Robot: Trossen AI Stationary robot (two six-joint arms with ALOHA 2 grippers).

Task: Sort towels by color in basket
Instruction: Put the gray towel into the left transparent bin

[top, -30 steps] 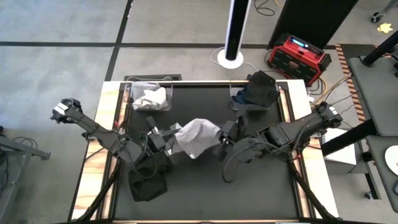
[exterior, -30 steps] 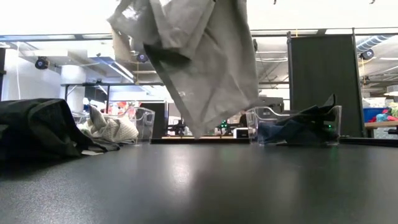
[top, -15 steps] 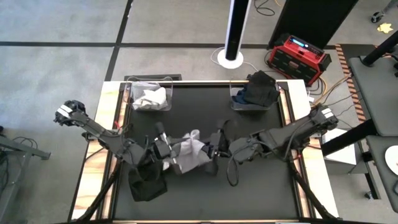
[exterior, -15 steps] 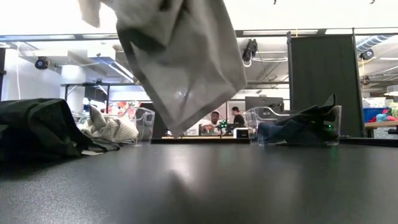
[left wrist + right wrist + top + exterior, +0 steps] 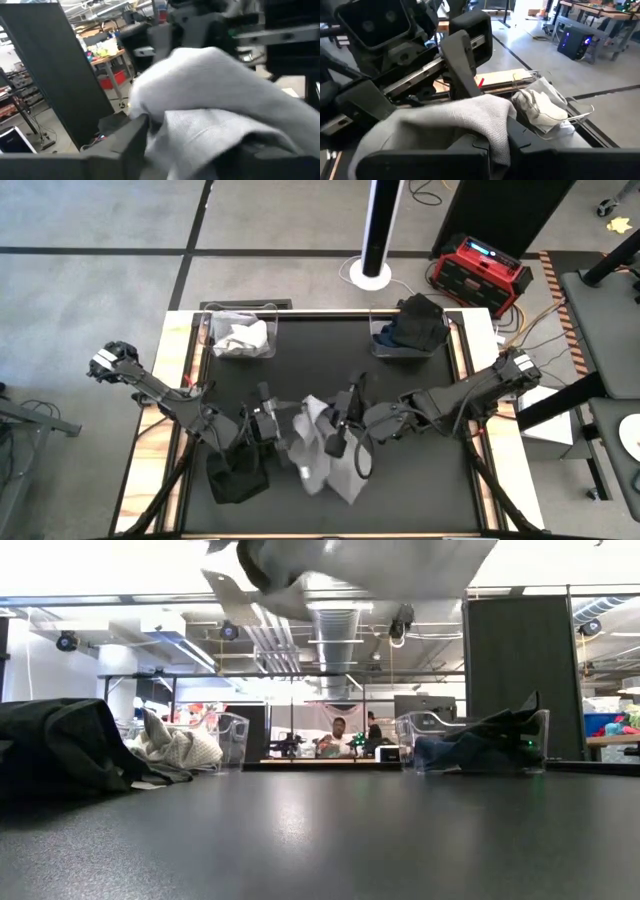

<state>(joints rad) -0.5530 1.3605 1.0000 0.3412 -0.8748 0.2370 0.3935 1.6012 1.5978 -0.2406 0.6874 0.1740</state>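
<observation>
Grey towel now lower toward 6 o'clock; left gripper jaw state unclear, right gripper clamps it. Light, limp, drapes; pinch edge.

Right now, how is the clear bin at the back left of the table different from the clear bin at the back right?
The back left bin holds pale cloth, white and light grey; the back right bin holds dark cloth, black with some navy blue. The left bin's pile reaches up to its rim, while the right bin's heap bulges above its rim. Both are small clear containers standing against the table's far edge, apart from both arms.
</observation>
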